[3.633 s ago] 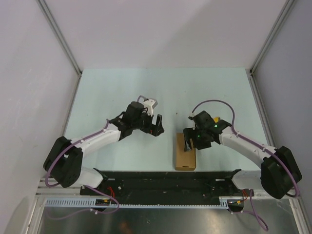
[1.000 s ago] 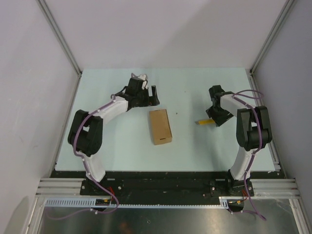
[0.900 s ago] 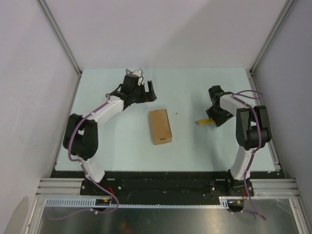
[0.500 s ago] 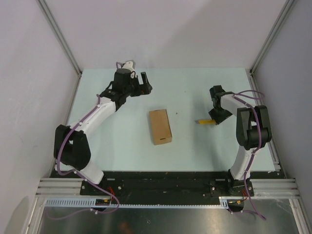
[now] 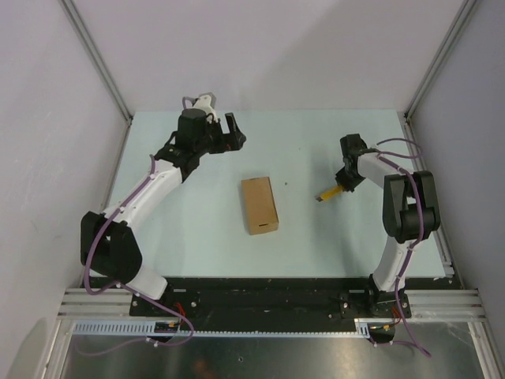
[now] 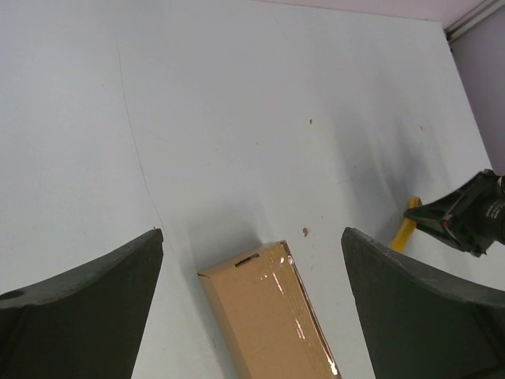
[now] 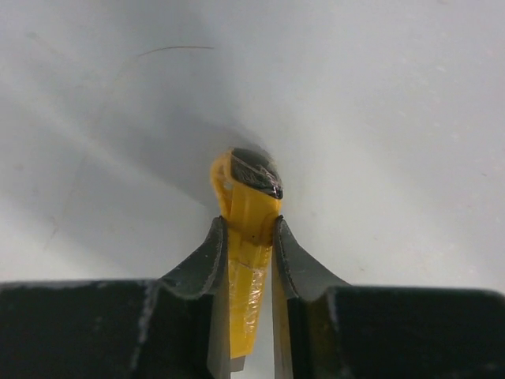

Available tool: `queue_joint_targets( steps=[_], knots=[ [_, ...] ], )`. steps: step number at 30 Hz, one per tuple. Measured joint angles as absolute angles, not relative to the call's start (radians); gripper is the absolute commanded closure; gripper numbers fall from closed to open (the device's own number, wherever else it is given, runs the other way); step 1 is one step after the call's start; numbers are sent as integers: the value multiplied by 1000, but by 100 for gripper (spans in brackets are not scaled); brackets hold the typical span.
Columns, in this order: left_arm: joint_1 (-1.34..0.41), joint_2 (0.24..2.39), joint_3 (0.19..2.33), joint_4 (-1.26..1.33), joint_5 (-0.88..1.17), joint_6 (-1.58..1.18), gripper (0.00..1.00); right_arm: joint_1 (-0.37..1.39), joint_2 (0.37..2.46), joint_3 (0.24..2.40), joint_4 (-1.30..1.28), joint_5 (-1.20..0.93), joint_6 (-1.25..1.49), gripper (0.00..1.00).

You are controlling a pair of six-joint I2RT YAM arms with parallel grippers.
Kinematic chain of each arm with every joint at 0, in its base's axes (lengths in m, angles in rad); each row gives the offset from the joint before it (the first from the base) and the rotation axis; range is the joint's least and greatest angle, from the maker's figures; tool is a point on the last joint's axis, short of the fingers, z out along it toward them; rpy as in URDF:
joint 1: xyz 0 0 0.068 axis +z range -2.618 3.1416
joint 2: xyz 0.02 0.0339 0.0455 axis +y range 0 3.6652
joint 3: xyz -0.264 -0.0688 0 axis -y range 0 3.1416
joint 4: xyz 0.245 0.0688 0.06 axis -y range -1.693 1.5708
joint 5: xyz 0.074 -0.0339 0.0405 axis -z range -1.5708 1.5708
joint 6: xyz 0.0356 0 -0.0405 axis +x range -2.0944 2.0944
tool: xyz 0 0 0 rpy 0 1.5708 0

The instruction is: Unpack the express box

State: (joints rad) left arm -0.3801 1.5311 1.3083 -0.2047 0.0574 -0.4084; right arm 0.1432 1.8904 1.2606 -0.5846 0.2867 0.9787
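My right gripper point(image 7: 250, 230) clamps the knife point(image 7: 252, 193) by the right edge; left gripper point(image 6: 251, 237) gapes; next I'd carry it to the box point(image 5: 259, 204).

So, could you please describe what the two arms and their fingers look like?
The left arm and right arm share white link shells and chunky black joints. A purple cable runs along each. The fingers are matte black, broad at the base and tapering; no markings show.
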Motion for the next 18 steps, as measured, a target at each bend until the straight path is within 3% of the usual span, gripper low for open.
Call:
queue_joint_targets(
  steps=[18],
  knots=[
    [-379, 1499, 1309, -205, 191, -412, 0, 184, 1595, 1258, -298, -178, 721, 99]
  ],
)
